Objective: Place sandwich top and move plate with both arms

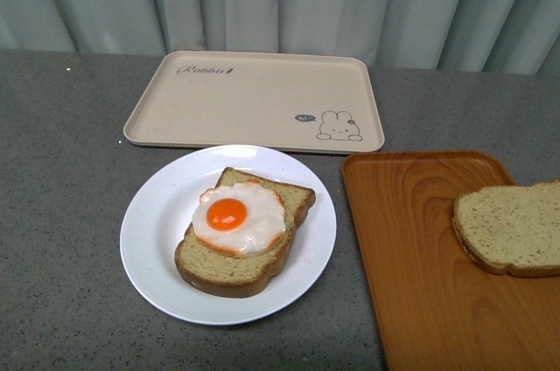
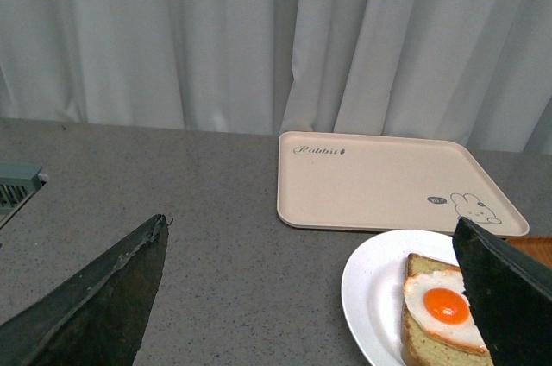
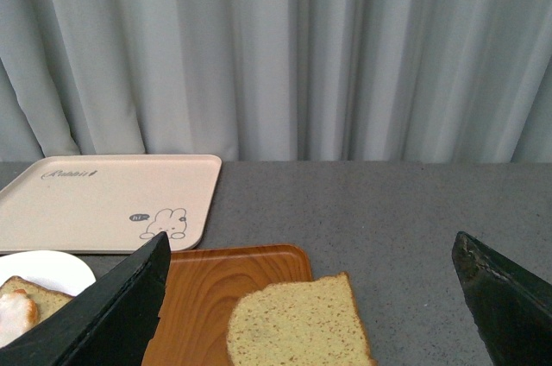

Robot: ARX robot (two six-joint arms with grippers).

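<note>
Left tool (image 2: 309,224) and right tool (image 3: 310,236) released, empty; sandwich top (image 1: 512,227) at right edge of wooden tray (image 1: 411,240), apart from plate (image 1: 149,231).

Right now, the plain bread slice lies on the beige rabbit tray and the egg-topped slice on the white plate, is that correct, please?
Not quite: the front view shows the plain bread slice on the orange-brown wooden tray, not the beige rabbit tray. The egg-topped slice is on the white plate.

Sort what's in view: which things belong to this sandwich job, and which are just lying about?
Job: sandwich top; egg-topped slice; white plate; left gripper and right gripper, both open.
Lying about: rabbit tray; wooden tray, only under the sandwich top.
</note>
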